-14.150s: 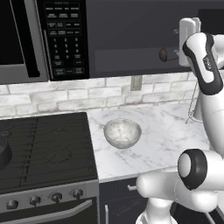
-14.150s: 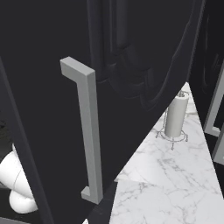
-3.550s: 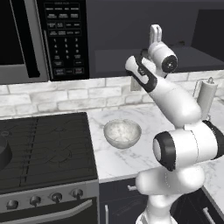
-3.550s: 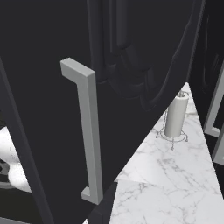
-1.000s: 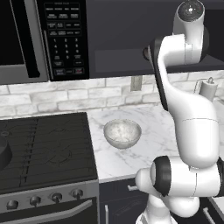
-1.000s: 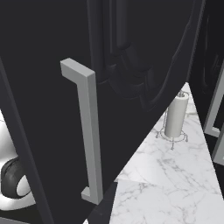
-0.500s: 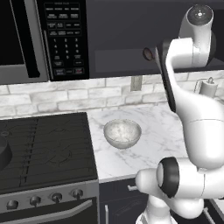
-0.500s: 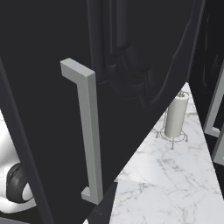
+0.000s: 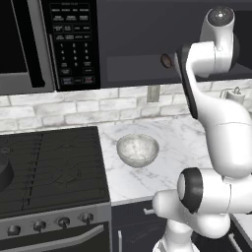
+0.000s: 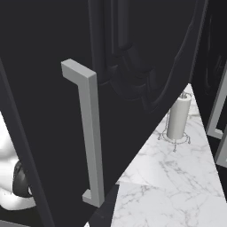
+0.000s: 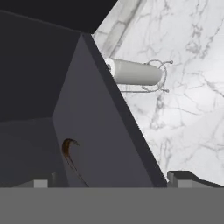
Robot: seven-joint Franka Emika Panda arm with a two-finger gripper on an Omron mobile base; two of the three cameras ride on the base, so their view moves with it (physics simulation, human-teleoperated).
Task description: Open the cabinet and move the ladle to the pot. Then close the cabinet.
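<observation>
The cabinet [image 9: 133, 44] hangs right of the microwave. Its ornate door [image 10: 146, 53] stands swung open close to the right base camera, silver bar handle [image 10: 90, 133] facing out. The ladle's brownish round cup [image 9: 166, 60] peeks out on the cabinet floor, just left of my raised arm. In the hand view the ladle [image 11: 71, 158] lies on the dark cabinet floor [image 11: 105, 131], low and left of centre. My gripper [image 11: 109, 182] is open, its two fingertips [image 11: 42, 183] wide apart with nothing between them. The dark pot [image 9: 3, 173] sits on the stove at the far left edge.
A pale speckled bowl [image 9: 138, 149] rests on the marble counter [image 9: 172, 147]. The black microwave [image 9: 69, 42] hangs above the stove [image 9: 54, 172]. A paper towel holder [image 10: 178, 117] stands at the counter's right end, also seen sideways as a roll [image 11: 133, 72].
My arm's upper links have risen toward the cabinet opening. The door, bowl and pot stay where they were, but the ladle has shifted left. The jaws remain wide.
</observation>
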